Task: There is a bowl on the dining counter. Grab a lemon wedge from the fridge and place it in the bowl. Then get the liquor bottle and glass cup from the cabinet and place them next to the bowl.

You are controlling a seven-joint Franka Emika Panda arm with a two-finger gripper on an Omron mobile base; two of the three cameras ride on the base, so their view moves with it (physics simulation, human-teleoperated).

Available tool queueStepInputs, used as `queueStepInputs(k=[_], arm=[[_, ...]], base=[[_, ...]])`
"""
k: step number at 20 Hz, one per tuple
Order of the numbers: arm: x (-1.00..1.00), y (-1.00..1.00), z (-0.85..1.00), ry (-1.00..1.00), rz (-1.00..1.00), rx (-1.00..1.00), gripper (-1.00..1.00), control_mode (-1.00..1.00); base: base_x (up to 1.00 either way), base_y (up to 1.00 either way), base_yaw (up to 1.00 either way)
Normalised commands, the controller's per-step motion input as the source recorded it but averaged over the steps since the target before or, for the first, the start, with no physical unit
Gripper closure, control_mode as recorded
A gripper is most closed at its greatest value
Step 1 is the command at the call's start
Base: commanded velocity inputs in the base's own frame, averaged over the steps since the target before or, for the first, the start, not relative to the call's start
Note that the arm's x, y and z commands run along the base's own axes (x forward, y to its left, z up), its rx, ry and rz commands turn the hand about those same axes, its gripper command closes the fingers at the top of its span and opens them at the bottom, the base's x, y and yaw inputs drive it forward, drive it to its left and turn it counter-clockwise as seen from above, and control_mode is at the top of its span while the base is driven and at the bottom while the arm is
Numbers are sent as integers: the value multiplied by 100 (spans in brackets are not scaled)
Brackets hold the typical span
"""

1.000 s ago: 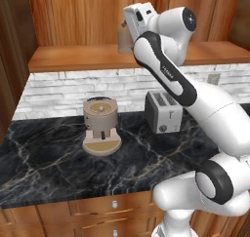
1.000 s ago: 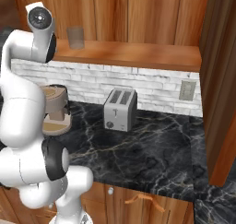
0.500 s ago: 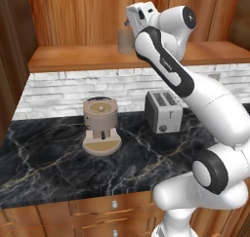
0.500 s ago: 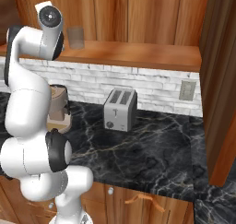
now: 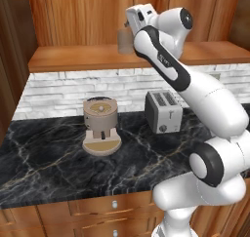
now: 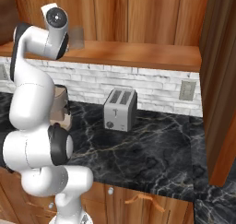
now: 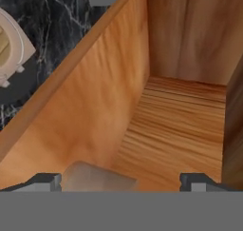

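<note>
End effector fingers spread wide, up at the shelf. Glass cup sits between the fingertips; shelf board beyond it is bare to the back wall. Below, coffee machine and toaster stand well apart on the counter, open marble between them.

Both base views looked forward over the counter, sharing the toaster from left and right. Hand view sat close above the shelf, apparently angled down.
</note>
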Motion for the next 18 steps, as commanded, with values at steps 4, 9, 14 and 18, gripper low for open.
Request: queueStepInputs(k=[4,9,14,18], arm=[[20,-3,-12,0,0,0,-100,-100],[23,-5,-12,0,0,0,-100,-100],[26,-8,-9,0,0,0,-100,-100],[26,-9,-7,0,0,0,-100,-100]], base=[[0,0,0],[0,0,0],[0,0,0],[0,0,0]])
